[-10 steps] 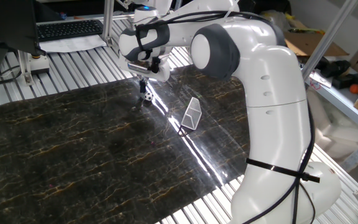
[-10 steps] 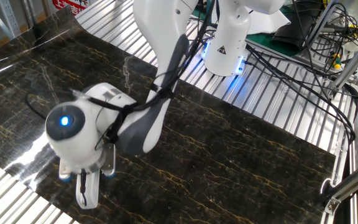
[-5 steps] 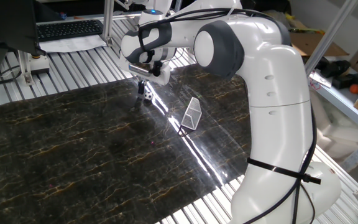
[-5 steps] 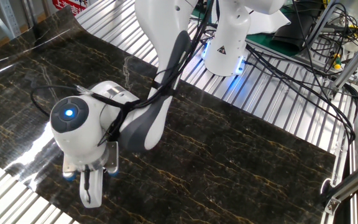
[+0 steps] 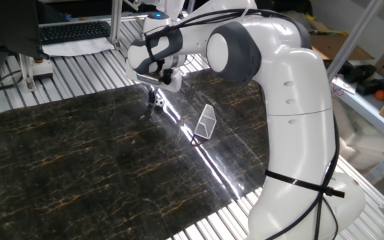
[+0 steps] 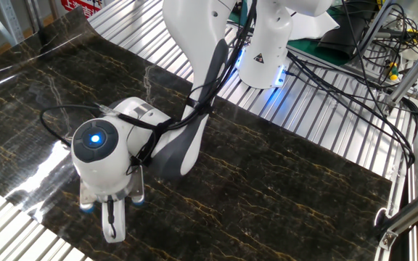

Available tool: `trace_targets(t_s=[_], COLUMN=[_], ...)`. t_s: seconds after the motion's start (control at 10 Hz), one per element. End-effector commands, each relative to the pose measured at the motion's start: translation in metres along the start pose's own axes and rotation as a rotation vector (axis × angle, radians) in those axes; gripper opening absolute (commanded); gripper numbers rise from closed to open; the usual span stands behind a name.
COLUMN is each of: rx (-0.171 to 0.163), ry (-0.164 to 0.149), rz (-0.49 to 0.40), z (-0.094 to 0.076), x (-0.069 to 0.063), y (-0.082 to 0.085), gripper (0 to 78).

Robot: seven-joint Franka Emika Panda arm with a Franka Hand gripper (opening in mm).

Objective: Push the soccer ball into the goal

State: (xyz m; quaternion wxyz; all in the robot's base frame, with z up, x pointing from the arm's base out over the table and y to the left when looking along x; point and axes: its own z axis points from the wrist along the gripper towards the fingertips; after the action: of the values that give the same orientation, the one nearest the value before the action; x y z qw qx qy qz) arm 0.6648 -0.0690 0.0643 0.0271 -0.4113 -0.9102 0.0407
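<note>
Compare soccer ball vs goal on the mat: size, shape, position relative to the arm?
Size: the soccer ball is far smaller than the goal. Shape: the ball is round with black patches; the goal is a wedge-shaped frame with pale mesh. Position: the ball sits right beside the gripper; the goal stands apart, nothing near it. Both are mainly white and rest on the dark marbled mat.

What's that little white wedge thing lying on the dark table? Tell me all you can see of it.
It is the goal, a tiny wedge with a thin white frame and pale mesh netting that looks like plastic. It sits on the dark marbled mat beside a bright streak of glare, apart from the soccer ball and the gripper farther back. Nothing touches it. The other fixed view does not show it.
</note>
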Motion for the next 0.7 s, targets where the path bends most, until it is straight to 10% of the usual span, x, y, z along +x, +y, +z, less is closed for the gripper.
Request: trace_targets(t_s=[0.1,0.7], rx=[-0.013,0.003], ry=[0.001,0.002], rz=[0.069,0.092], z=[-0.004,0.000], x=[-0.009,-0.019], y=[0.004,0.001], gripper=[0.0,0.0])
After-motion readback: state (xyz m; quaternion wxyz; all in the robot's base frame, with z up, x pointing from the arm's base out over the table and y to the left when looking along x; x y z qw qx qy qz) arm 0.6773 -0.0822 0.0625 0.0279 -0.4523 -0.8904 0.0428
